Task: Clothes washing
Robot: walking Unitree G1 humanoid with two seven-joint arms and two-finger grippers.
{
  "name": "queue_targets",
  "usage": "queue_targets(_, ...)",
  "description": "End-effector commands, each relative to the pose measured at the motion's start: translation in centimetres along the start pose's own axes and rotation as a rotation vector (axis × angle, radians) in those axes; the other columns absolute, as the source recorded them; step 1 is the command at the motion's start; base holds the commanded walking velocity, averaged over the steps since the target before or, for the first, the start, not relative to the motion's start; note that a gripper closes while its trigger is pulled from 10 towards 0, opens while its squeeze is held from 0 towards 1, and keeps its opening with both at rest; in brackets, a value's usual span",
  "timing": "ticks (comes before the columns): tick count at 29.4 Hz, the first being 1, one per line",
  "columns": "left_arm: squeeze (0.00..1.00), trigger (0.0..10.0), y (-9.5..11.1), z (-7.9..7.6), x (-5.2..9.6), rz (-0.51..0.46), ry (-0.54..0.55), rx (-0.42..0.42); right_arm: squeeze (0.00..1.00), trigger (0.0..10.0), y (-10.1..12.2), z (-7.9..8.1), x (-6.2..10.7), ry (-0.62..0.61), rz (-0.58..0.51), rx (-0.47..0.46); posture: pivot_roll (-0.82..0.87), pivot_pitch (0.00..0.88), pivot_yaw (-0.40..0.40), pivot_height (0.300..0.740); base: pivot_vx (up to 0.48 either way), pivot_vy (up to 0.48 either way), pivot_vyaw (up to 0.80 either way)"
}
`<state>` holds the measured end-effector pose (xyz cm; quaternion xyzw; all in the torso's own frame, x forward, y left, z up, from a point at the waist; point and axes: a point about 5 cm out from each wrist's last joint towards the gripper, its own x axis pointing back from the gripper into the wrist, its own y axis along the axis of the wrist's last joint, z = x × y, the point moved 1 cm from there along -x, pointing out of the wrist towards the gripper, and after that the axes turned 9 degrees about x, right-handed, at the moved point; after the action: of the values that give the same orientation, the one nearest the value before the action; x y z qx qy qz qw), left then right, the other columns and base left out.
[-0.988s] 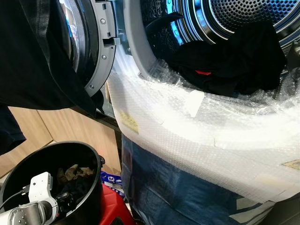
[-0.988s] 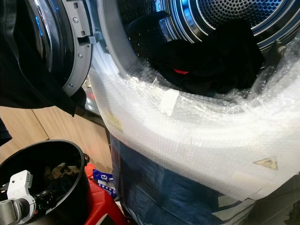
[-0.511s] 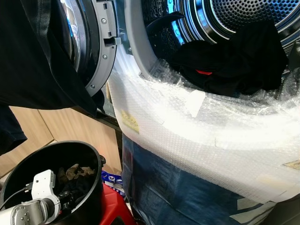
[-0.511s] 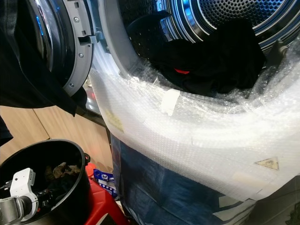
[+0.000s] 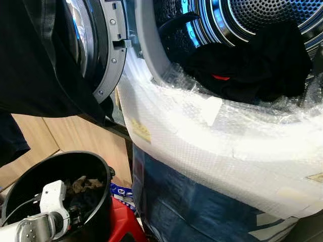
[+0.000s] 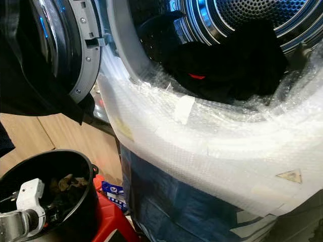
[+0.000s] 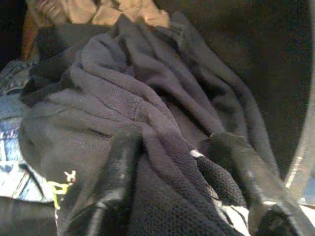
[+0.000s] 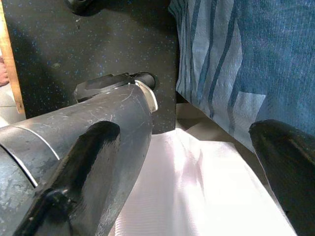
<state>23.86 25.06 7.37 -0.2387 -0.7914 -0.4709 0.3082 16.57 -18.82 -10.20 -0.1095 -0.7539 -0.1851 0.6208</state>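
Clothes are partly moved: one dark bundle already lies in the drum at 1 o'clock, while a dark garment, denim and a tan piece wait in the one black bucket at 7 o'clock. The left gripper is down in the bucket, fingers spread astride a garment fold, not yet closed. The right gripper hangs wide open, empty.

Black clothes in open washer drum; black bucket lower-left, bubble wrap over front.
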Motion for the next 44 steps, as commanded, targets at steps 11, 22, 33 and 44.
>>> queue_targets(11, 0.0, 0.0, -0.1, -1.4, 0.8, 0.004, -0.089, -0.051, 0.0, 10.0, -0.3, 0.8, -0.2, 0.022, -0.003, -0.007, 0.22, 0.0, 0.043, 0.74, 0.0, 0.0, 0.0)
queue_targets(22, 0.0, 0.0, 1.8, -1.1, 2.8, -0.099, -0.07, -0.175, 0.0, 10.0, 0.9, 1.1, -0.3, 0.028, -0.04, 0.002, 0.25, 0.0, 0.029, 0.74, 0.0, 0.0, 0.0)
queue_targets(33, 0.0, 0.0, 7.8, -7.3, 7.9, -0.32, -0.201, -0.592, 0.0, 10.0, 1.6, 0.9, -0.3, 0.028, -0.06, -0.02, 0.27, 0.0, 0.022, 0.74, 0.0, 0.0, 0.0)
queue_targets(44, 0.0, 0.0, 7.8, -15.6, 8.8, -0.359, -0.536, -0.843, 0.0, 10.0, 2.6, 0.6, -0.3, 0.004, -0.098, -0.057, 0.25, 0.0, 0.036, 0.74, 0.0, 0.0, 0.0)
